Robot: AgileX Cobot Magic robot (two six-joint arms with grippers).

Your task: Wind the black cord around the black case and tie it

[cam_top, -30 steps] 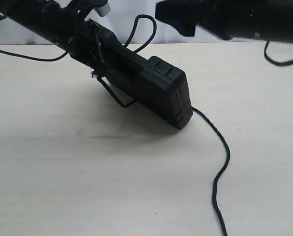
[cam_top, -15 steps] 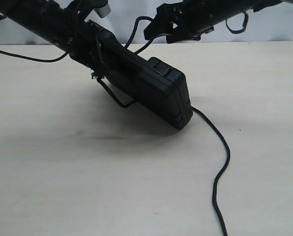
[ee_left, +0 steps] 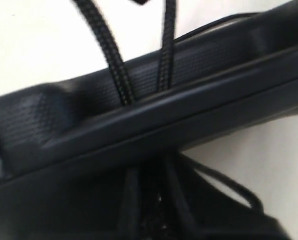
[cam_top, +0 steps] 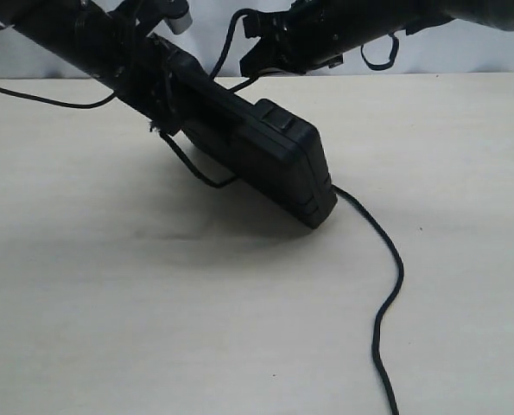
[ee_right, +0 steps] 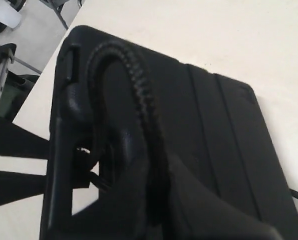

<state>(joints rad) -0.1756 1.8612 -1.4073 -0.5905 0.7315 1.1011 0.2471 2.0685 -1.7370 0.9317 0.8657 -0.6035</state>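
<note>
My left gripper (cam_top: 163, 82) is shut on the handle end of the black case (cam_top: 274, 156) and holds it tilted, with its far corner low near the table. The black cord (cam_top: 386, 251) trails from under that corner towards the table's front. A loop of it hangs below the case, and another rises behind it to my right gripper (cam_top: 255, 45). In the right wrist view the braided cord (ee_right: 138, 90) arches over the ribbed case (ee_right: 224, 130) into my right gripper (ee_right: 159, 200), which is shut on it. The left wrist view shows two cord strands (ee_left: 113, 65) crossing the case edge (ee_left: 138, 130).
The beige table (cam_top: 110, 303) lies under everything, with a white wall behind it. A thin glossy robot cable (cam_top: 41, 97) runs along the left back edge. A small cable loop (cam_top: 377, 56) hangs off the right arm.
My right arm has swung in from the upper right, leftwards to the cord loop above the case, and now has hold of it. The case has hardly moved.
</note>
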